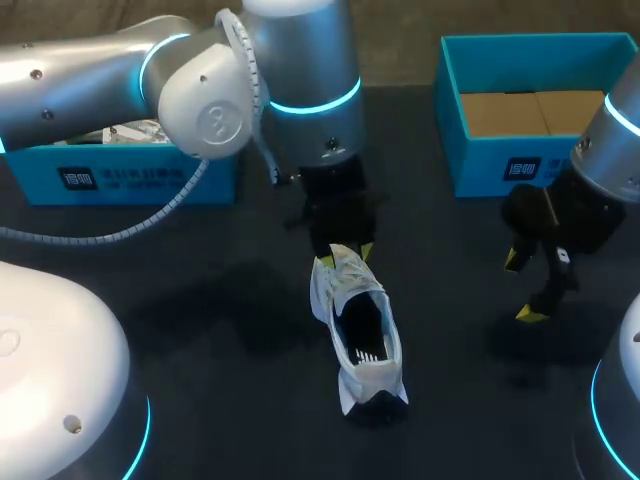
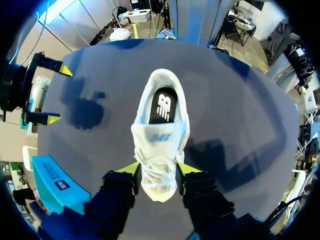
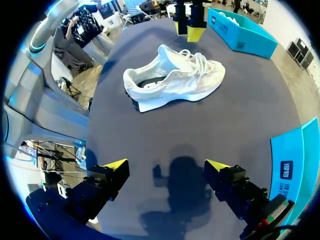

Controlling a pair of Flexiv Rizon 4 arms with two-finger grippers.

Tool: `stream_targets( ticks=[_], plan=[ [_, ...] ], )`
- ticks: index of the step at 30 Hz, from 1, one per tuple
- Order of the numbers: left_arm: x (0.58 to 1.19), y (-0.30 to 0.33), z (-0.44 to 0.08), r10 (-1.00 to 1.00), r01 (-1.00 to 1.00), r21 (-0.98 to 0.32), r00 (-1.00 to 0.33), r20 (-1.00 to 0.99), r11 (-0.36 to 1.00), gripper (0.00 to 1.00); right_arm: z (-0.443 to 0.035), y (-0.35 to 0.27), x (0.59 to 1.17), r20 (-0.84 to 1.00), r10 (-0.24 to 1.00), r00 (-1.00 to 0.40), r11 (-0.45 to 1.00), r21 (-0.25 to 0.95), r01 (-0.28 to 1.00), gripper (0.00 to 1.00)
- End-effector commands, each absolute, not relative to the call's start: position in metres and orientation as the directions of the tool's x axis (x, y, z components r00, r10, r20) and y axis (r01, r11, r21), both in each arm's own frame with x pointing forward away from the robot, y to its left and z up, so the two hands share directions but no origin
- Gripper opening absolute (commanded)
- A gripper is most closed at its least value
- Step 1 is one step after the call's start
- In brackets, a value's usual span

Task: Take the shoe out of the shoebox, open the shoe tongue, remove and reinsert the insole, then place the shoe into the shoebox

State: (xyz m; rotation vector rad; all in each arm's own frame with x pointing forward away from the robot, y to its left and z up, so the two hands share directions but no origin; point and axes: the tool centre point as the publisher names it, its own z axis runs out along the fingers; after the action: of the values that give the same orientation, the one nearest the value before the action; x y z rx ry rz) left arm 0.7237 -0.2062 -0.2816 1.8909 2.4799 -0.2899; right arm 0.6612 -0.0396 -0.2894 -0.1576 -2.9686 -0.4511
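A white sneaker (image 1: 357, 333) lies upright on the dark table, toe toward the back, heel toward the front. Its black insole (image 2: 162, 106) shows through the opening. In the left wrist view my left gripper (image 2: 157, 170) has its yellow fingertips (image 2: 131, 169) pressed against both sides of the toe, so it is shut on the shoe. My right gripper (image 1: 522, 287) hangs open to the right of the shoe, holding nothing; in its own view the right gripper (image 3: 167, 167) is well short of the sneaker (image 3: 172, 77). A blue shoebox (image 1: 540, 110) with a cardboard floor stands at the back right.
A second blue box (image 1: 130, 172) with crumpled paper inside sits at the back left, under my left arm. Bare dark table lies between the shoe and the right gripper.
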Motion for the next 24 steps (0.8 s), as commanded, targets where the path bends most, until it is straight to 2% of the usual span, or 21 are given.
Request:
stream_targets(
  ticks=[1,2,17,24],
  plan=[
    [0.717,-0.207,-0.286,0.954,0.958,-0.130,-0.273,-0.126,0.257,0.40,-0.290,-0.039,0.661,0.148,0.084,-0.985,0.950,0.286,0.124,1.00],
    [0.708,-0.209,-0.296,0.956,0.960,-0.132,-0.264,-0.126,0.248,0.37,-0.290,-0.039,0.661,0.148,0.084,-0.985,0.950,0.286,0.124,1.00],
    [0.680,-0.221,-0.338,0.966,0.954,-0.202,-0.244,-0.089,0.222,0.37,-0.290,-0.039,0.661,0.148,0.084,-0.985,0.950,0.286,0.124,1.00],
    [0.678,-0.219,-0.326,0.967,0.958,-0.194,-0.235,-0.102,0.212,0.36,-0.290,-0.039,0.661,0.148,0.084,-0.985,0.950,0.286,0.124,1.00]
  ],
)
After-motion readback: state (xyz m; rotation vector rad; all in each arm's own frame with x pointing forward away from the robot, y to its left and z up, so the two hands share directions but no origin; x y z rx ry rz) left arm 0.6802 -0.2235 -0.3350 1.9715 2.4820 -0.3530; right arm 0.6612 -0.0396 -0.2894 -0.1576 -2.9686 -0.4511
